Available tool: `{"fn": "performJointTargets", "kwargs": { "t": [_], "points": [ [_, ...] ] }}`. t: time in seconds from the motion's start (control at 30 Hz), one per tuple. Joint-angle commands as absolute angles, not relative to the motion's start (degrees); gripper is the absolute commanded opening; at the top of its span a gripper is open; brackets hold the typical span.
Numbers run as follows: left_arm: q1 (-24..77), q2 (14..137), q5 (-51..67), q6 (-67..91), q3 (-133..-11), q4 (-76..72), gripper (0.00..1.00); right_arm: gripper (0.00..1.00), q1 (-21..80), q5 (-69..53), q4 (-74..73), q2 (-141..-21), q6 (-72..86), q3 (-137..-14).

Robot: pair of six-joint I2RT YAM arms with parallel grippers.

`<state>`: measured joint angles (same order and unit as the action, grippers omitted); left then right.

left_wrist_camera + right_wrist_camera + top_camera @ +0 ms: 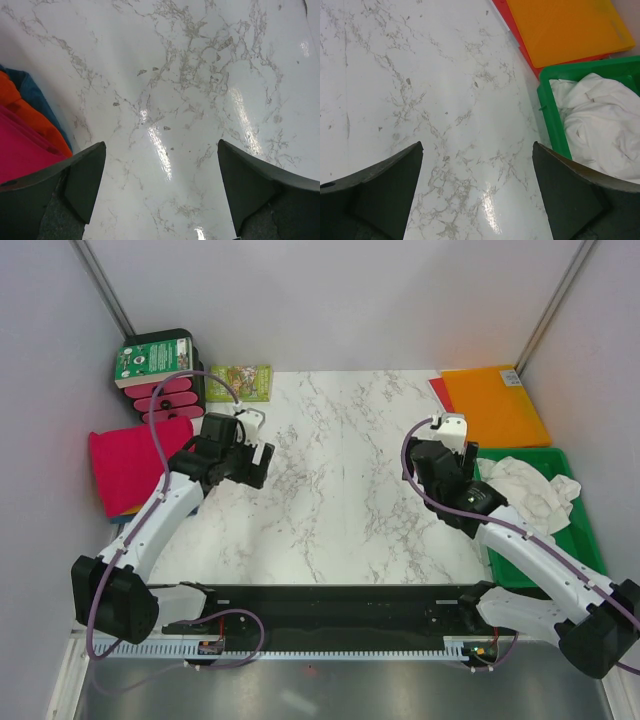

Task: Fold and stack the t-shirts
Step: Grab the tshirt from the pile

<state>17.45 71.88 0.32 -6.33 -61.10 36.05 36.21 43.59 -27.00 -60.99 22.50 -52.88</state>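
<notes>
The left gripper stands wide open and holds nothing, above the marble table. The pile of folded shirts, pink over orange and blue, lies near on its left. The right gripper is equally spread and empty, and the crumpled white t-shirt lies in the green tray to its right.

Bright, even light falls from above. The glossy white marble-patterned tabletop shows streaky glare in both wrist views and soft, faint shadows beneath the arms. The close dark grey plastic fingers look slightly soft, while the top view is sharp.
</notes>
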Motion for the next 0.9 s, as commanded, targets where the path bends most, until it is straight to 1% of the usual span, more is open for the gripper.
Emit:
{"fn": "performJointTargets", "kwargs": {
  "t": [0.0,0.1,0.13,0.17,0.2,0.23,0.27,0.3,0.33,0.37,0.43,0.53,0.57,0.6,0.63,0.67,0.77,0.8,0.87],
  "points": [
    [14.68,70.58,-1.23,-1.76,-61.61,33.66,1.00,0.98,39.79,50.83,-30.21,-62.65,18.73,-55.36],
    [9.42,70.66,6.30,-0.88,-61.26,33.84,1.00,0.98,44.27,61.39,-35.57,-67.22,20.81,-57.56],
    [7.93,70.58,10.68,-0.53,-60.82,33.84,0.97,0.98,45.34,68.66,-36.38,-68.02,22.22,-57.39],
    [5.74,70.92,11.51,1.73,-60.65,33.75,0.96,0.98,45.96,71.60,-36.56,-68.38,23.72,-57.04],
    [5.10,71.54,11.95,3.32,-60.73,34.27,0.96,0.98,45.97,72.07,-37.61,-68.29,25.38,-56.69],
    [4.84,72.15,12.56,3.51,-61.86,35.15,1.00,0.98,46.05,67.37,-37.44,-67.68,24.53,-56.60],
    [4.83,72.59,13.70,1.43,-62.75,36.46,1.00,0.98,45.97,63.24,-36.66,-66.81,22.69,-56.43],
    [4.92,73.29,15.45,0.28,-63.36,38.30,1.00,0.98,46.05,59.10,-32.47,-63.75,18.59,-54.69],
    [5.18,73.30,15.73,-0.61,-64.24,39.19,1.00,0.98,45.88,52.89,-29.91,-62.07,18.02,-53.36],
    [5.36,73.04,16.25,-3.57,-64.42,39.55,1.00,0.98,45.97,51.17,-26.32,-59.70,17.84,-52.48],
    [6.76,71.99,16.44,-5.01,-64.07,40.25,1.00,0.98,45.09,49.40,-25.14,-59.50,20.19,-51.77],
    [8.17,71.19,14.42,-6.50,-62.67,40.34,1.00,0.98,35.54,46.94,-29.16,-63.62,25.46,-55.01],
    [8.43,71.19,13.46,-7.20,-62.23,40.25,1.00,0.98,28.46,43.54,-30.83,-64.68,26.18,-55.89],
    [8.52,71.10,12.23,-7.64,-61.88,40.34,1.00,0.98,25.08,42.29,-31.02,-64.86,26.45,-55.90],
    [9.13,70.76,11.87,-8.08,-61.09,40.52,1.00,0.98,19.65,40.88,-31.03,-64.78,26.80,-55.90],
    [9.40,70.58,11.52,-8.69,-60.65,40.52,1.00,0.98,17.51,39.48,-30.85,-64.69,27.15,-55.90],
    [11.07,69.70,11.25,-9.93,-59.50,40.08,1.00,0.91,10.12,38.24,-32.16,-66.00,30.39,-55.99],
    [11.68,69.70,10.38,-10.19,-59.59,39.82,1.00,0.85,8.63,37.54,-32.69,-66.61,31.72,-55.90],
    [13.00,70.40,8.80,-10.81,-59.94,39.73,1.00,0.81,4.06,32.82,-32.70,-68.54,34.96,-54.59]
  ]
}}
